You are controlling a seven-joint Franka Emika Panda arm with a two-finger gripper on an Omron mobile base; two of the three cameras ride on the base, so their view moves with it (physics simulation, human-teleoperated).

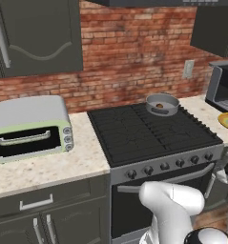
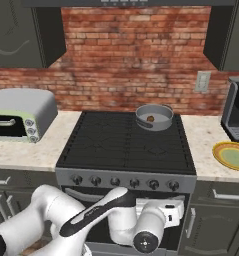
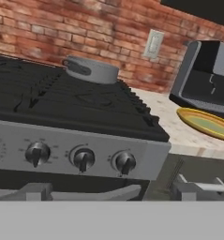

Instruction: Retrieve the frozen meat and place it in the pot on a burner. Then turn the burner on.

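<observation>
Upper right of centre, left base view: the pot (image 1: 162, 104) sits on the back right burner (image 1: 169, 116) of the dark cooktop, and the frozen meat (image 1: 159, 105), a small tan lump, lies inside it. So the meat looks placed; the knob step appears to remain. A row of grey knobs (image 1: 169, 166) runs along the stove front, just above the white arm at lower right. No claw visible from this side.

Right base view: pot (image 2: 154, 117) at back right of the cooktop, meat (image 2: 150, 119) a speck inside. Knobs (image 2: 125, 182) in a line at centre; the arm's wrist hangs low in front of the oven door, just below the right-hand knobs. Claw itself hidden here.

Hand view: camera looks up and along the stove front. Three knobs (image 3: 83, 158) sit lower left of centre, close ahead and slightly above the hand; pot (image 3: 92, 70) well beyond, upper left. Both fingertips seen at the bottom edge, and the claw stands fully spread, holding nothing. Which knob serves the pot's burner cannot be told.

Writing: knob markings too small to read; no brands legible.
</observation>
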